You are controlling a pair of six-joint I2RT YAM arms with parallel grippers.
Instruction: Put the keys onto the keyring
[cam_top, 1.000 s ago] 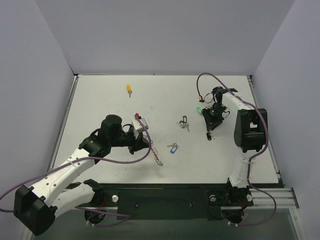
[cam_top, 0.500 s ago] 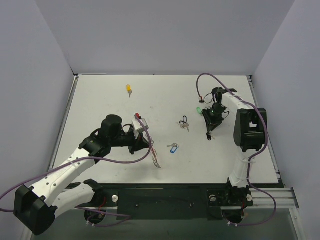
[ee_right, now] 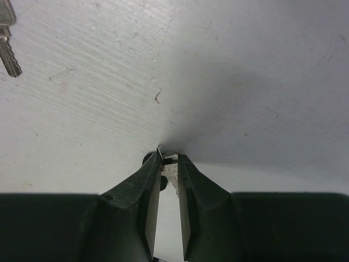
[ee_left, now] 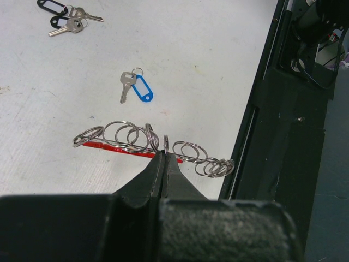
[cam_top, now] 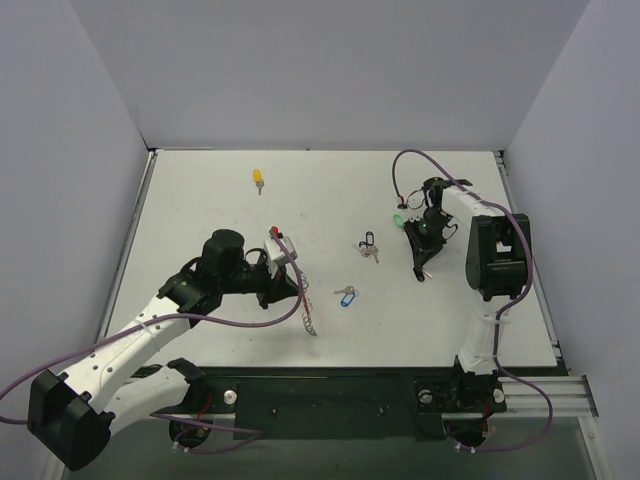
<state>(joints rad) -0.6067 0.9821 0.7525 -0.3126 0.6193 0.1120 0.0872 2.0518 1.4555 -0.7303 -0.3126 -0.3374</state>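
left gripper point(ee_left: 163, 158) clamped on the keyring point(ee_left: 122, 136) — past it the blue-tagged key point(ee_left: 136, 87), then black-tagged keys point(ee_left: 62, 13). right gripper point(ee_right: 168, 159) pinches what looks like a small key point(ee_right: 169, 174); yellow-tagged key point(cam_top: 258, 179) lies farthest.

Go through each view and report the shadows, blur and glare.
Top external: even soft light, sharp, hardly any shadow. Left wrist: keyring crisp, while the base of the left pincer is blurred in the foreground. Right wrist: a broad shadow darkens the table around the right pincer and its key; no glare.
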